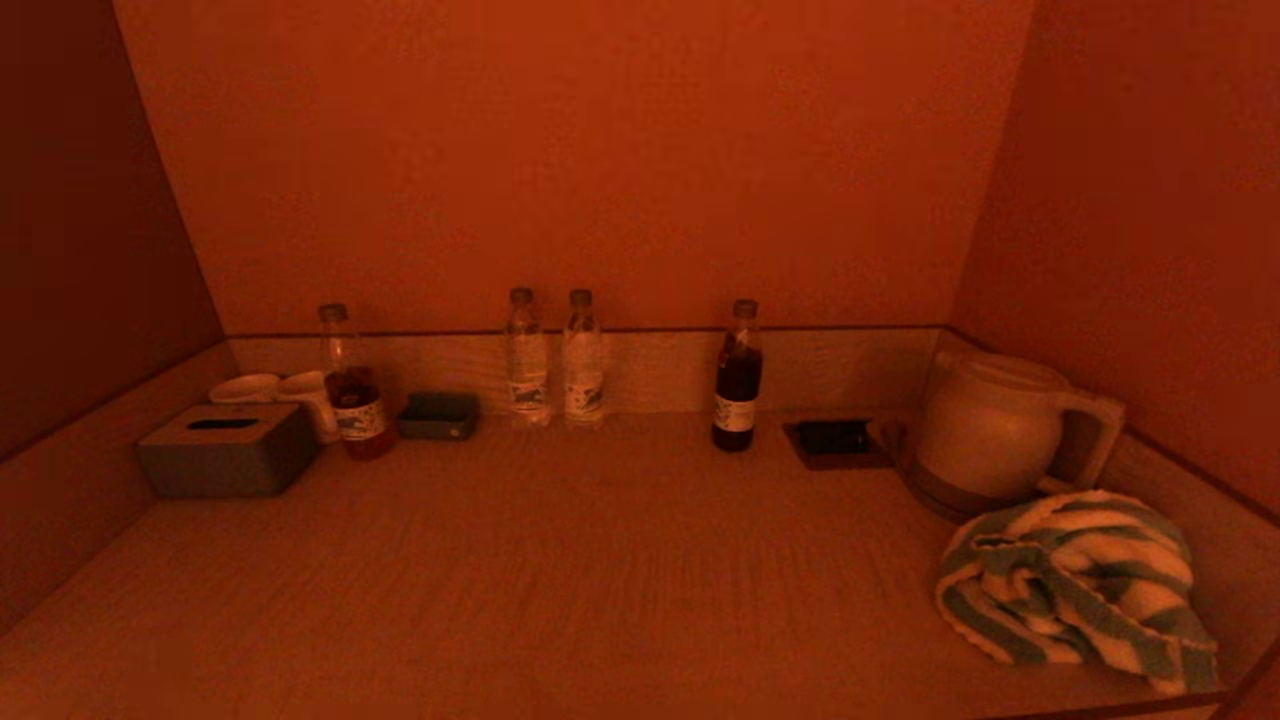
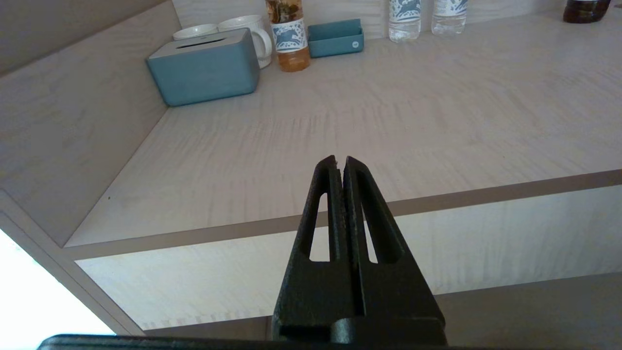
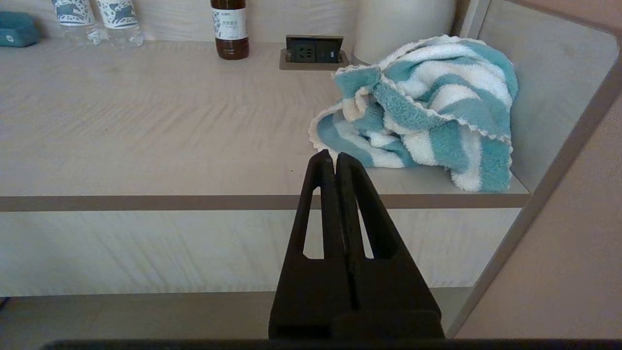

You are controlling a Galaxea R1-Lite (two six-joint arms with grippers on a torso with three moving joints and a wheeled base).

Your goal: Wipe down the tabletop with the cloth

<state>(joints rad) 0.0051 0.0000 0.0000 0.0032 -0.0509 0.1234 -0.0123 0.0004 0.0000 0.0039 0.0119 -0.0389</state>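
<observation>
Left tool [image 2: 339, 163] closed — before tabletop [image 2: 388, 126].

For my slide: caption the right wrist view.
Shut right pincer short of the striped towel bunched beside the kettle.

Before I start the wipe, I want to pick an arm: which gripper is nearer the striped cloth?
Right. The right gripper hangs just off the tabletop's front edge, facing the striped cloth. The left gripper is off the front edge toward the left end, cloth out of its view.

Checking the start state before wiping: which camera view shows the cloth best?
The right wrist view: the striped cloth lies bunched and whole near the tabletop's front edge, beside the kettle. The head view shows it dimly at right. The left wrist view misses it.
</observation>
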